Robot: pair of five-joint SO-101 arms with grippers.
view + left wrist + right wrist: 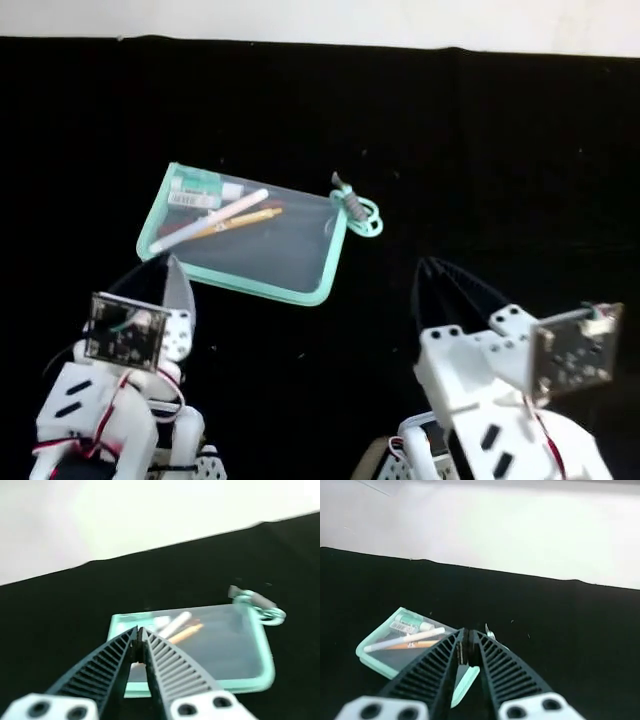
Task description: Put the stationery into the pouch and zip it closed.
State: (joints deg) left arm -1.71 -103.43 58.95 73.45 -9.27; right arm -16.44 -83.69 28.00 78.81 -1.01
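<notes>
- My left claw: fingers pressed together, nothing between them. It sits at the near edge of the pouch, at the pouch's left end; can't tell if the tip touches it.
- My right claw: fingers also pressed together, nothing pinched. It is over bare cloth, right of the pouch and apart from it.
- Pouch: clear front, mint-green border. It lies flat on the table, skewed, with its left end farther from me than its right end. It is ahead of my left arm.
- White pen: inside the pouch, seen through the clear front, lying at a slant in the left half.
- Orange pencil: inside the pouch, just beside the pen on its near side, roughly parallel to it.
- Green-and-white stick: inside the pouch at the far left corner, beyond the pen.
- Zip pull: grey tab at the pouch's far right corner, with a mint ring hanging off past the edge onto the cloth. Can't tell if the zip is fully shut.
- Table: black cloth, with a white wall beyond its far edge.
</notes>
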